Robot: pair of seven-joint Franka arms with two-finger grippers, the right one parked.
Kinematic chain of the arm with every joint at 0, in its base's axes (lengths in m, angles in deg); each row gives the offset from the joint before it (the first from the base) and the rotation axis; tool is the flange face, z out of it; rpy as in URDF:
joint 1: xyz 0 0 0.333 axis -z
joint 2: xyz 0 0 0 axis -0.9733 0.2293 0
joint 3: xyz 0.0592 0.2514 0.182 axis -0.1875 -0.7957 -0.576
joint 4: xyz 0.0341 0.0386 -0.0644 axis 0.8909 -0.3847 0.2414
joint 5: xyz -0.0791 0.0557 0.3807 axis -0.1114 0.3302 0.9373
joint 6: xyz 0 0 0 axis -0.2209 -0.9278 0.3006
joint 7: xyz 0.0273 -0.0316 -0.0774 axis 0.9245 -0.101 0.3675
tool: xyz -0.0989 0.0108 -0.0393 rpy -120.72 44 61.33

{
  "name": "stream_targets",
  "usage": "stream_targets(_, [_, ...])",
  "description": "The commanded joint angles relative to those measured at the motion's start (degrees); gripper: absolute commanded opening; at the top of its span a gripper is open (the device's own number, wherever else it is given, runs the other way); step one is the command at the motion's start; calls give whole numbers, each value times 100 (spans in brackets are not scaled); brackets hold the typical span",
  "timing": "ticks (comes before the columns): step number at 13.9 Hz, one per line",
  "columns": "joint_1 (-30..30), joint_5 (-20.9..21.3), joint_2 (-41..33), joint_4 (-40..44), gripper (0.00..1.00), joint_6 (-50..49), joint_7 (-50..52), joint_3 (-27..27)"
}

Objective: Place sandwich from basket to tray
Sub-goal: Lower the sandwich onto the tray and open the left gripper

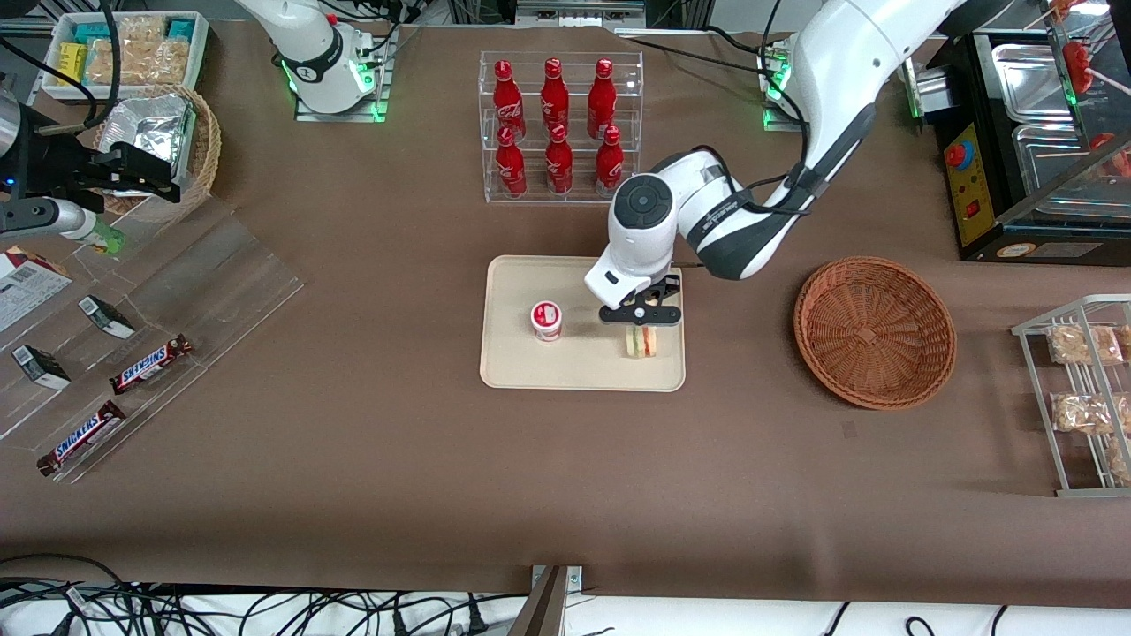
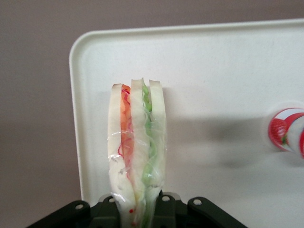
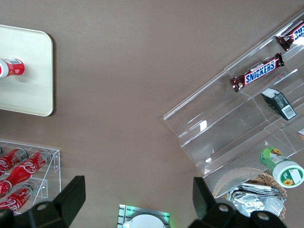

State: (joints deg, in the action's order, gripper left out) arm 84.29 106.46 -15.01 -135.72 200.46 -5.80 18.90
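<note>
The clear-wrapped triangular sandwich (image 1: 646, 343) is clamped by the black two-finger gripper (image 1: 642, 324) over the cream rectangular tray (image 1: 574, 375).

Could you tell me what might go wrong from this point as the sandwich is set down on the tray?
The gripper holds the sandwich over the tray close to its rim, so it may land half off. It hangs upright on a narrow edge and may topple on release, perhaps toward the small cup.

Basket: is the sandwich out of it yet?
Out. The basket shows only bare wicker, while the sandwich stands upright over the tray, gripped by the hand beside the small cup.
</note>
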Motion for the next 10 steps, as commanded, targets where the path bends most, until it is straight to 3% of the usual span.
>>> stream_targets(1, [124, 199, 122, 125, 0, -30, 126, -22])
stream_targets(5, [133, 199, 219, 134, 0, -21, 126, -30])
stream_targets(6, [133, 199, 237, 134, 9, -21, 126, -31])
stream_targets(7, [133, 199, 245, 134, 34, -21, 143, -31])
stream_targets(8, [142, 199, 263, 134, 76, -21, 230, -31])
stream_targets(9, [194, 260, 263, 134, 100, -21, 292, -31])
stream_targets(10, [212, 391, 263, 134, 100, -30, 319, -31])
